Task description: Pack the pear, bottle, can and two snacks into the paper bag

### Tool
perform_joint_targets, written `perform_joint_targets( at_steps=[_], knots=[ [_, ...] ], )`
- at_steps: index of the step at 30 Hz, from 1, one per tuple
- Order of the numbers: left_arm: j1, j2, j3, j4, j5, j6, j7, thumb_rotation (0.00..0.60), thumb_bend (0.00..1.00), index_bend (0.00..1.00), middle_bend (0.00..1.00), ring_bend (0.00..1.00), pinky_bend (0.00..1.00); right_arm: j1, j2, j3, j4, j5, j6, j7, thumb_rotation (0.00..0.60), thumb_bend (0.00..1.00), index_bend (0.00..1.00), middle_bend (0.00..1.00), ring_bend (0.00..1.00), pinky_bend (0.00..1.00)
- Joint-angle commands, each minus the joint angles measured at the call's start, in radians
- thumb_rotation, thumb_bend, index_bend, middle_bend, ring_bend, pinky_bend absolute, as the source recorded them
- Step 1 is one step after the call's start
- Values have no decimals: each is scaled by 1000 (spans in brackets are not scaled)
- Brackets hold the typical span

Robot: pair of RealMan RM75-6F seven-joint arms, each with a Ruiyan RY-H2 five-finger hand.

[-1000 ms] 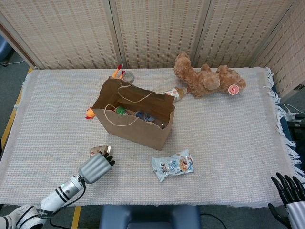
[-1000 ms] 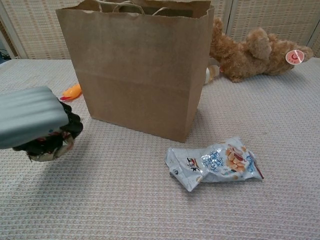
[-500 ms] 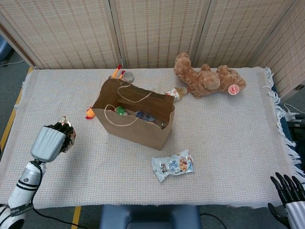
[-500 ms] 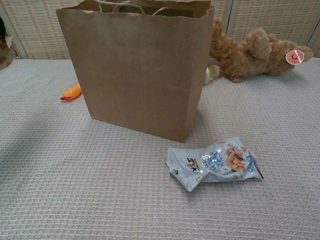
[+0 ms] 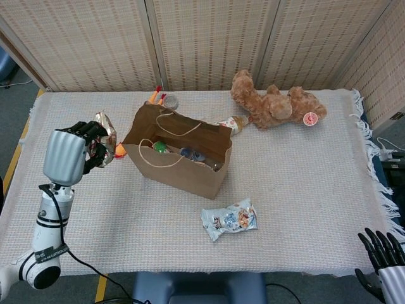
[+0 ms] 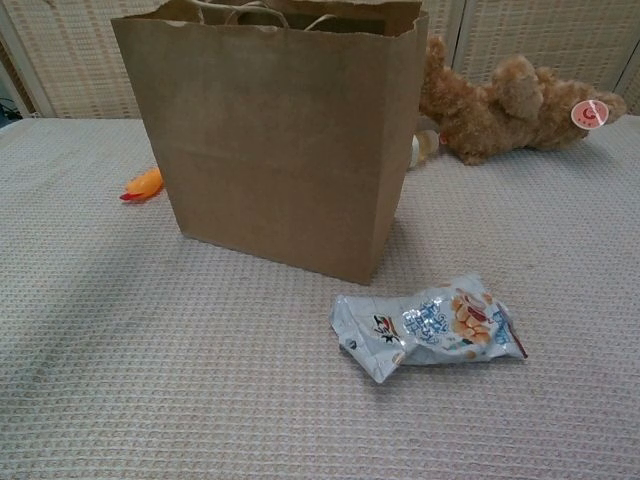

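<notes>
So we've got our left hand [image 5: 74, 149] raised over the left part of the table [image 5: 304, 183], fingers curled round a crinkly brown snack packet [image 5: 105, 126] that sticks out the top of the grip, just left of the paper bag [image 5: 179, 155]. The bag stands open in the middle of the table, a bit toward the back and left of centre, both twine handles flopped over the rim. Looking down into it from the head view we can make out something green [image 5: 160, 147] and something blue [image 5: 186, 152] at the bottom, but we honestly can't tell which items those are. The other snack [image 5: 230, 219], a pale blue and white pouch, lies flat near the front edge, in front of the bag's right corner and apart from it; the chest view shows it crumpled at the left end. Our right hand [image 5: 381, 253] only pokes in at the front right corner, off the table edge, dark fingers pointing up and spread with nothing in them. Other bits around: a brown teddy bear [image 5: 278, 104] lying on its side near the back edge, right of the bag, a small orange toy [image 6: 143, 184] on the cloth by the bag's left side, and some small item [image 5: 231, 125] right behind the bag's back right corner.
</notes>
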Motion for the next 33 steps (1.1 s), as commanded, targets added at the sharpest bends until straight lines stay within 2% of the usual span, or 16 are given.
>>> perform_joint_targets(
  at_steps=[1, 4, 7, 16, 22, 29, 33],
  knots=[
    [-26, -15, -11, -28, -5, -15, 32, 600, 685, 714, 772, 722, 834, 0, 0, 0, 0, 0, 0, 0, 600, 231, 0, 0, 0, 0],
    [-111, -81, -5, -85, 20, -72, 112, 600, 685, 715, 773, 722, 834, 0, 0, 0, 0, 1, 0, 1, 600, 231, 0, 0, 0, 0],
    [-173, -138, -8, -90, 16, -101, 199, 600, 686, 714, 772, 721, 834, 0, 0, 0, 1, 1, 0, 4, 600, 231, 0, 0, 0, 0],
    [-313, -237, -26, -12, -16, -186, 299, 600, 686, 714, 772, 722, 834, -2, 0, 0, 3, 6, -1, 16, 600, 232, 0, 0, 0, 0],
    [-365, -272, -34, 47, -37, -207, 319, 600, 685, 714, 772, 721, 834, -4, -1, 0, 7, 8, 1, 24, 600, 231, 0, 0, 0, 0],
    [-419, -257, -63, 108, -79, -252, 322, 600, 686, 711, 771, 722, 831, -3, -1, 1, 5, 7, 0, 20, 600, 232, 0, 0, 0, 0],
    [-442, -272, -59, 128, -130, -270, 338, 600, 670, 653, 706, 673, 780, -1, 0, 1, 1, 6, -2, 16, 600, 231, 0, 0, 0, 0]
  ],
)
